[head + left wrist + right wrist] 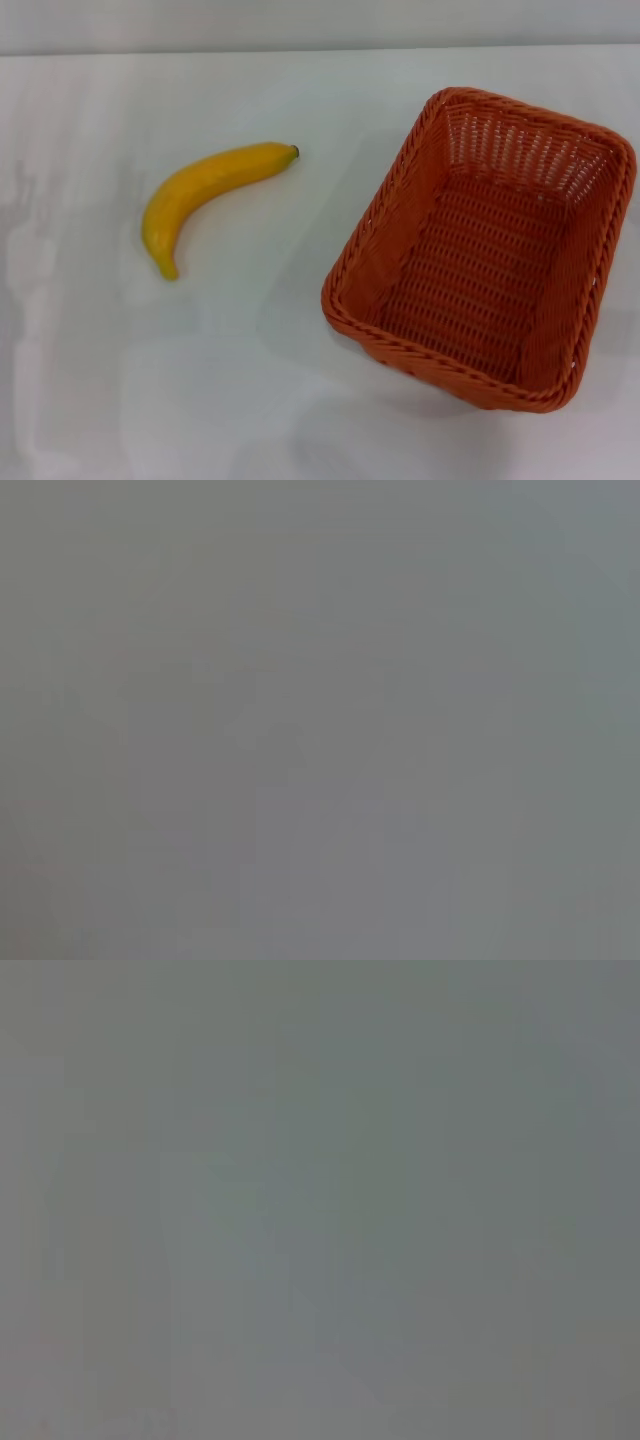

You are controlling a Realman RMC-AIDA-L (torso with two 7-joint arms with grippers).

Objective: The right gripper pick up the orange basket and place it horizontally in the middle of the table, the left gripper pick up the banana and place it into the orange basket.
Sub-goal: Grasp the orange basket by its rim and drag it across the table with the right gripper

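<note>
The orange basket [485, 250] stands on the right side of the white table [250, 380], skewed so its long side runs from near-left to far-right, and it holds nothing. The yellow banana [205, 195] lies flat on the left half, its dark tip pointing toward the far right and its stem toward me. Neither the left gripper nor the right gripper shows in the head view. Both wrist views show only a plain grey surface, with no fingers and no objects.
The table's far edge [320, 50] runs along the top of the head view, with a pale wall behind it. A stretch of bare tabletop separates the banana from the basket.
</note>
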